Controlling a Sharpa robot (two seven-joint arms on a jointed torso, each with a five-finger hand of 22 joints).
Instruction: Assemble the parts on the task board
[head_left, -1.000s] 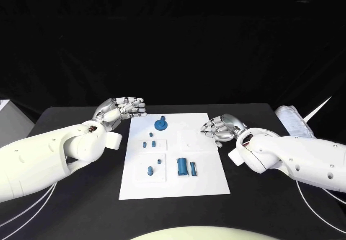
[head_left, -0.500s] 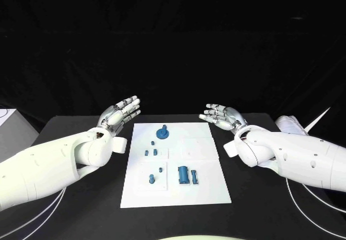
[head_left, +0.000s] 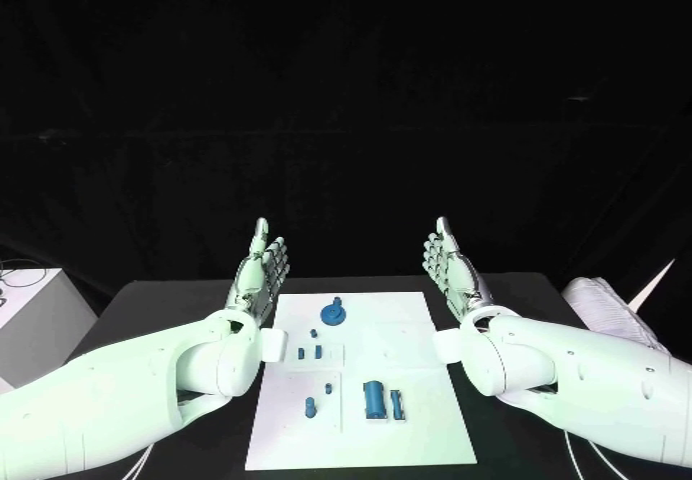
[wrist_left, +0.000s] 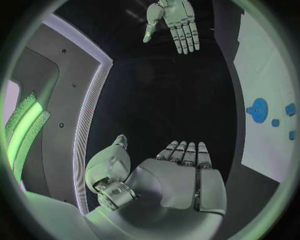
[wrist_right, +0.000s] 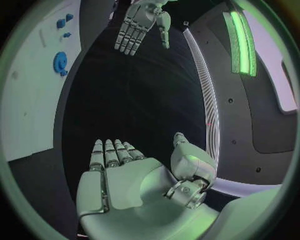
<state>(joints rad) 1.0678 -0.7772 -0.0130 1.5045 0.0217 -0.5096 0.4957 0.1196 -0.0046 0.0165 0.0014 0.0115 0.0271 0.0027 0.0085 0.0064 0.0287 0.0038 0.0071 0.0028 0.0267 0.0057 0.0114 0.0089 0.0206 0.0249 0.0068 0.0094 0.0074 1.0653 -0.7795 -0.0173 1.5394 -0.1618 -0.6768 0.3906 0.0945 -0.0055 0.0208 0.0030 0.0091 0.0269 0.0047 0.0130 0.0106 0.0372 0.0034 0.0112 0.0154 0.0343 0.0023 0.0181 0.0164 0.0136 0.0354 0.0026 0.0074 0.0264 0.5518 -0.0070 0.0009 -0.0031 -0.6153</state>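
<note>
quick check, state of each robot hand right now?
Left robot hand: open, fingers straight and raised, holding nothing.
Right robot hand: open, fingers straight and raised, holding nothing.

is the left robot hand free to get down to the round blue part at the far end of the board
Probably yes: the left robot hand is raised, open and empty, and nothing covers the round blue part on the task board.
</note>
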